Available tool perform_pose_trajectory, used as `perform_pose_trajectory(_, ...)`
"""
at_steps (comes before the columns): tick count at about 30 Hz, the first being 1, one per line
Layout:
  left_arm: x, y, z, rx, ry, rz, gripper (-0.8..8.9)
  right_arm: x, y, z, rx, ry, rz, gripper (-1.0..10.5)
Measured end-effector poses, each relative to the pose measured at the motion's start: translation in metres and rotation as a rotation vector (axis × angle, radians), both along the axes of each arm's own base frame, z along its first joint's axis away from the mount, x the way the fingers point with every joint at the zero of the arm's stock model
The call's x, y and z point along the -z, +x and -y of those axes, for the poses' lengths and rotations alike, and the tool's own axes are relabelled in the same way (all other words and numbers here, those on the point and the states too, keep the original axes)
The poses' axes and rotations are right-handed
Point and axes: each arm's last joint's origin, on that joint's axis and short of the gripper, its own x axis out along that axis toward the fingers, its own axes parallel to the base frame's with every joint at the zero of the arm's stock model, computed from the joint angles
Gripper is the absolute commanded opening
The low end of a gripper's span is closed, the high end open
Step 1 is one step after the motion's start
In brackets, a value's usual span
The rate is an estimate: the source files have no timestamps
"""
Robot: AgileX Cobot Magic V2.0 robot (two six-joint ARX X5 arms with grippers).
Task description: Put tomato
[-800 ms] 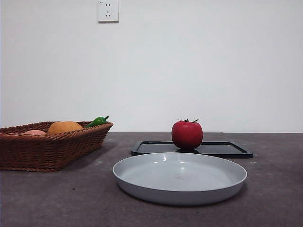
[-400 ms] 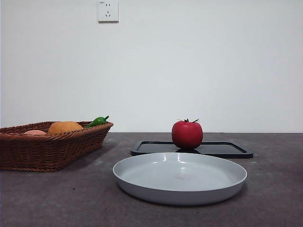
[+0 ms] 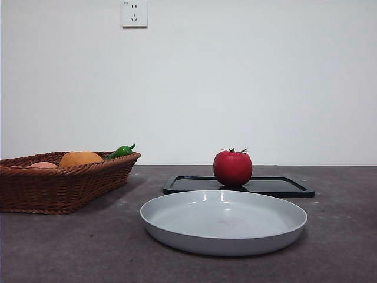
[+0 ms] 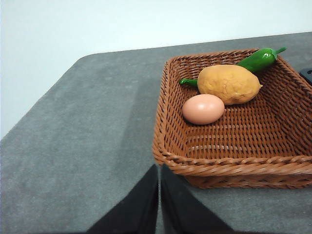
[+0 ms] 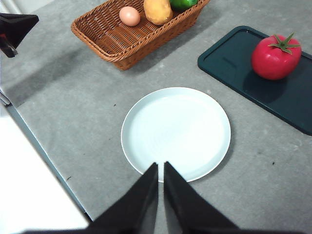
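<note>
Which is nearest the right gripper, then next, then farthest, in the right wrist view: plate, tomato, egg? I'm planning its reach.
1. Plate, just ahead of the right gripper.
2. Tomato, farther off on the dark tray.
3. Egg, farthest, in the basket.

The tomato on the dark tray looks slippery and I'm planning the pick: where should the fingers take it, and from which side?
Grip the glossy round red tomato across its widest middle, coming from above. It stands upright on the flat dark tray with open space all round, and its spiky green calyx is probably too small to hold.
</note>
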Motion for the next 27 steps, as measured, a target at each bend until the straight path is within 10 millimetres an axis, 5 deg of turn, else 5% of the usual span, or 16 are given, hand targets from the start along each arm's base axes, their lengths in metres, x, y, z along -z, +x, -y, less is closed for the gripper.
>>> perform_pose_trajectory(11,0.000,0.000,0.000,0.000,-0.002,0.000,0.07,-0.001,0.008,0.030,0.295,0.090,0.323,0.1)
perform_pose_trajectory(27,0.000,0.000,0.000,0.000,-0.002,0.000,0.07,0.105,0.012,0.056,0.762,0.179,0.652,0.1)
